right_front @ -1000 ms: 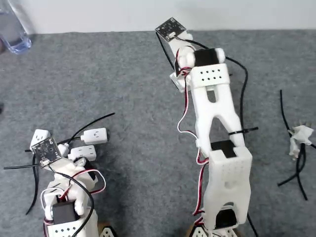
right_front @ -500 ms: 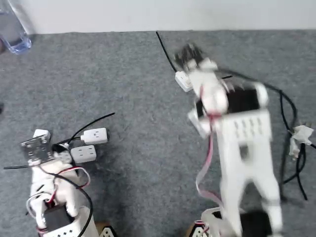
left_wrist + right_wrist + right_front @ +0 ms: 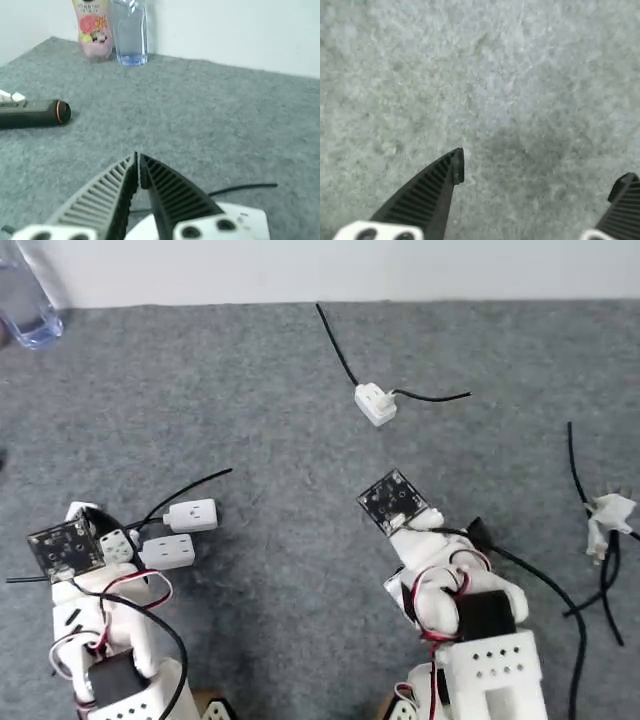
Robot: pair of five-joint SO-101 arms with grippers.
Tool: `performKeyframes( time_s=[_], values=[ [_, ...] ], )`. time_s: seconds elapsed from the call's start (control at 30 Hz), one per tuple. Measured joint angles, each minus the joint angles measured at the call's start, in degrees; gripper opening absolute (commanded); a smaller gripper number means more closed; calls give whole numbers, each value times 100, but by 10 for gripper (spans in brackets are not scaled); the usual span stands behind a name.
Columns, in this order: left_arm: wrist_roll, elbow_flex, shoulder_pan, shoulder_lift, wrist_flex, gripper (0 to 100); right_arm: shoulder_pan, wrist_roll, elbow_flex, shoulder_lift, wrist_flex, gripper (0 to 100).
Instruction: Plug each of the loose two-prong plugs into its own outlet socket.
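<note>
The grey felt bench [image 3: 270, 440] is carrying everything. My right arm [image 3: 470, 630] is sitting folded at the near edge, right of the middle; my left arm [image 3: 105, 650] is sitting by the near left corner. My right gripper [image 3: 543, 172] is hanging wide open over bare felt, gripping nothing. My left gripper [image 3: 139, 167] is pointing toward the far left corner with its jaws pressed together and nothing between them; a white outlet block [image 3: 240, 222] is lying just under it, with a black cord running past.

A clear bottle [image 3: 25, 300] is standing at the far left corner; in my left wrist view a pink-labelled bottle [image 3: 91, 27] is standing just beside it; a black cylinder with an orange ring [image 3: 35, 112] is lying on its side, well apart from both.

A lone outlet socket [image 3: 375, 404] is lying toward the middle of the far edge, black cords trailing from it on two sides; I cannot tell whether a plug is seated in it. Near the near left corner, just beside my left wrist, a farther socket [image 3: 190, 514] and a nearer socket [image 3: 168, 551] are lying close together; a black cord is arching away from the farther one. The loose two-prong plugs are lying by the right edge among tangled black cords, well apart from every socket.
</note>
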Motion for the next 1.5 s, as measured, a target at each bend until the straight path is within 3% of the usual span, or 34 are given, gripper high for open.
performKeyframes(
  time_s=[0.1,0.3,0.47,0.7,0.93,1.13,1.3,1.5],
  values=[
    [-440,229,79,0,-53,15,-26,0,114,-88,-176,431],
    [-1152,264,484,0,686,14,-26,18,1011,-97,-1213,431],
    [-2242,-9,1380,0,1196,14,88,18,1547,-97,-1767,430],
    [-3446,-1275,2787,0,2884,13,176,18,1785,-105,-2145,430],
    [-3886,-3481,3042,185,3798,13,176,18,1793,-105,-2242,430],
    [-3868,-6673,3042,2048,4624,13,176,18,1925,-97,-2330,430],
    [-3218,-9213,3042,4633,5389,13,167,26,1978,-97,-2444,430],
    [-3244,-8862,3613,6910,5398,13,176,26,1978,-97,-2444,430]
  ],
)
